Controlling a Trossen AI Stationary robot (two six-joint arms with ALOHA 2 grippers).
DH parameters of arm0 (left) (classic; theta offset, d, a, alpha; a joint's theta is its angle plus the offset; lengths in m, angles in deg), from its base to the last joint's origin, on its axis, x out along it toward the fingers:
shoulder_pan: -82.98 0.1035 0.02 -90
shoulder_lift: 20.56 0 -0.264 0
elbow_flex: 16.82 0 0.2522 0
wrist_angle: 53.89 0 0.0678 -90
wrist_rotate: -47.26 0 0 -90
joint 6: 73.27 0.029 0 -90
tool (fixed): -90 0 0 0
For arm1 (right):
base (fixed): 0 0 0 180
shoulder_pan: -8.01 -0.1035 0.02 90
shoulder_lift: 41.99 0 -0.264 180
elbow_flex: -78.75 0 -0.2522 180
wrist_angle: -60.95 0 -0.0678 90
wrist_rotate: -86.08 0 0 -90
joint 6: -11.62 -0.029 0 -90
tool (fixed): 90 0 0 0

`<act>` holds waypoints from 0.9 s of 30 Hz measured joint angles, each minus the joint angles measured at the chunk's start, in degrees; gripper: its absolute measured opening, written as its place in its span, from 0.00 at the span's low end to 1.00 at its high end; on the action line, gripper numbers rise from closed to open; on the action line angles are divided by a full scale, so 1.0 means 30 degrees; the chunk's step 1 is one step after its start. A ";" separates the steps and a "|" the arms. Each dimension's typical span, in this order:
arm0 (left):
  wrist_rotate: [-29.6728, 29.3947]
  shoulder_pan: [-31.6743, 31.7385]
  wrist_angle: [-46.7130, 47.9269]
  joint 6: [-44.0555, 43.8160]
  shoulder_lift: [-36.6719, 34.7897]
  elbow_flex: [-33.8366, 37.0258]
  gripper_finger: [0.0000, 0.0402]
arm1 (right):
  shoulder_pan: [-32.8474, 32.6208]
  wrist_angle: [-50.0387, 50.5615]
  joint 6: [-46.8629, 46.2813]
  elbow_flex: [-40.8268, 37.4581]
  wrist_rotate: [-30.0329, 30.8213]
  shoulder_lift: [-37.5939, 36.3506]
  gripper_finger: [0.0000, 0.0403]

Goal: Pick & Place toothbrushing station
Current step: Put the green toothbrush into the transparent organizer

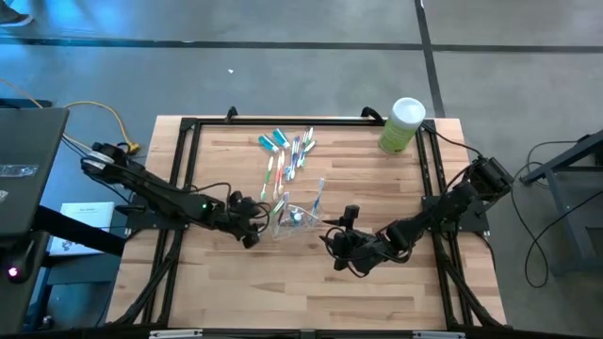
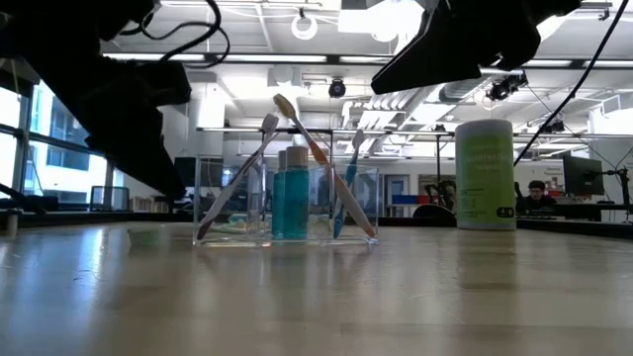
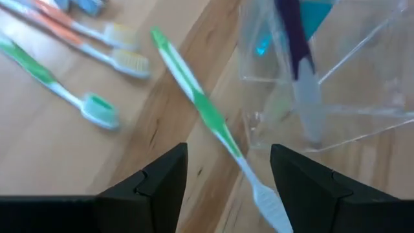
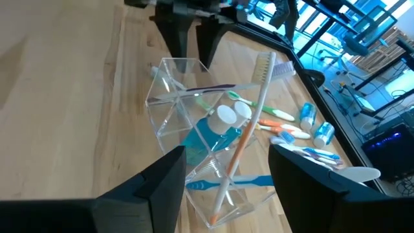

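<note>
Two grippers flank a clear plastic cup (image 1: 294,218) near the middle of the wooden table (image 1: 396,282). The right gripper (image 1: 337,252), nearer the front edge, holds its fingers wide apart and empty, just short of the cup. The left gripper (image 1: 252,224) sits close beside the cup on its other side, fingers also spread wide, with nothing between them; a green-and-white toothbrush (image 3: 213,126) lies on the wood just ahead of it, next to the cup's wall. Inside the cup stand two teal mouthwash bottles (image 2: 290,203) with white caps and several leaning toothbrushes, among them an orange one (image 4: 242,145) and a blue one (image 2: 344,193). Beyond the cup, a loose scatter of toothbrushes and small tubes (image 1: 287,151) lies on the table. Farthest back, at the right corner, stands a light-green canister (image 1: 402,124) with a white lid.
</note>
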 joint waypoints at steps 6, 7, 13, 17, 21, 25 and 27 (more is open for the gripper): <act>0.0002 0.0000 -0.0266 -0.0164 0.1211 0.0000 0.53 | 0.0000 -0.0007 -0.0007 0.0000 -0.0053 0.0000 0.53; 0.0073 0.0000 -0.0491 -0.0164 0.1360 0.0000 0.53 | 0.0000 -0.0007 -0.0007 0.0000 -0.0053 0.0000 0.53; 0.0572 0.0000 -0.0927 -0.0071 0.1723 -0.0007 0.53 | 0.0000 0.0000 -0.0007 0.0000 -0.0053 0.0000 0.53; 0.0718 0.0022 -0.1069 -0.0075 0.1723 -0.0007 0.53 | 0.0000 0.0000 -0.0015 0.0000 -0.0053 0.0000 0.53; 0.0749 0.0022 -0.0776 -0.0601 0.1723 -0.0007 0.53 | 0.0000 0.0000 -0.0015 0.0000 -0.0053 0.0000 0.53; 0.0780 0.0021 -0.0439 -0.1000 0.1723 -0.0007 0.53 | 0.0000 0.0000 -0.0015 0.0000 -0.0061 0.0000 0.53; 0.0780 0.0022 -0.0464 -0.1030 0.1827 -0.0007 0.53 | 0.0000 0.0000 -0.0015 0.0000 -0.0061 0.0000 0.53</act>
